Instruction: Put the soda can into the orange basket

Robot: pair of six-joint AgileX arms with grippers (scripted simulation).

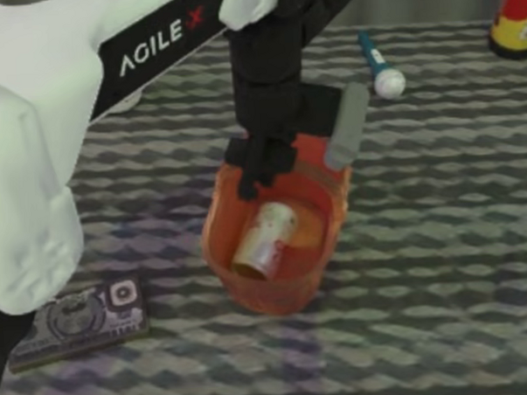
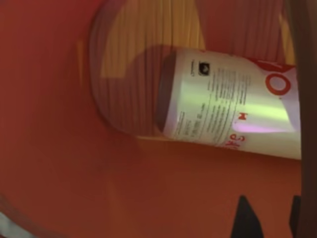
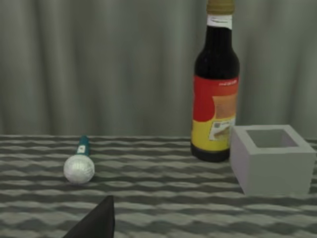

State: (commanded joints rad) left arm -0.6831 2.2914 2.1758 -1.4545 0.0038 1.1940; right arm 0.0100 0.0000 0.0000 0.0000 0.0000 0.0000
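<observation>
Lying on its side inside the orange basket [image 1: 215, 243], the soda can [image 1: 265, 239] sits free below the left gripper [image 1: 261, 176], jaws apart and empty; a careless withdrawal could snag the basket handle [image 1: 346, 124].

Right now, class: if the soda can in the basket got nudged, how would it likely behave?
The soda can lies on its side in the orange basket, so it would probably roll, though the walls should stop it. Its small size suggests it is light. Its smooth, glossy label may slip in the left gripper, which hangs above it.
</observation>
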